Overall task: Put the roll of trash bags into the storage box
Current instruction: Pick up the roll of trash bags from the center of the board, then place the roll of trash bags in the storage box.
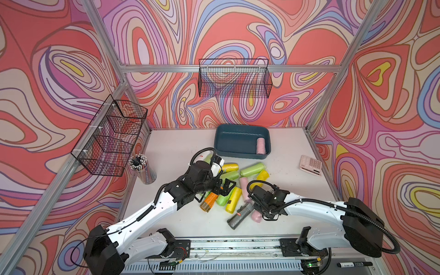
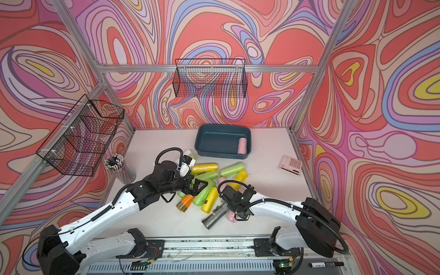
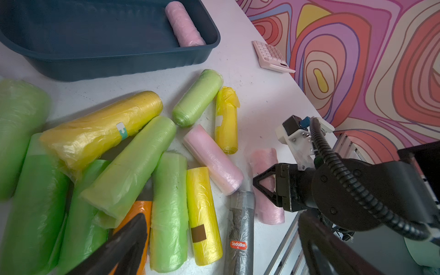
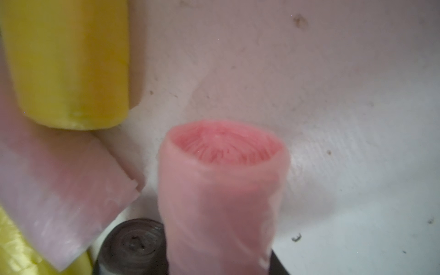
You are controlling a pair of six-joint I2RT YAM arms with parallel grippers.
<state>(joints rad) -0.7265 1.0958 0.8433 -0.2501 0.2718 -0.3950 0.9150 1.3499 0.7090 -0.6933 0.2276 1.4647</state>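
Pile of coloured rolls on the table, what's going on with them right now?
The right tool is closed around a pale pink plastic trash-bag roll that lies on the table at the near edge of the pile. The left tool hangs open above the green and yellow rolls. The dark teal rectangular plastic storage box at the back holds another pink roll.

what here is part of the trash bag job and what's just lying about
job: storage box, gripped pink roll in the right end effector, boxed pink roll, loose rolls
lying about: calculator, pencil cup, wire baskets, marker
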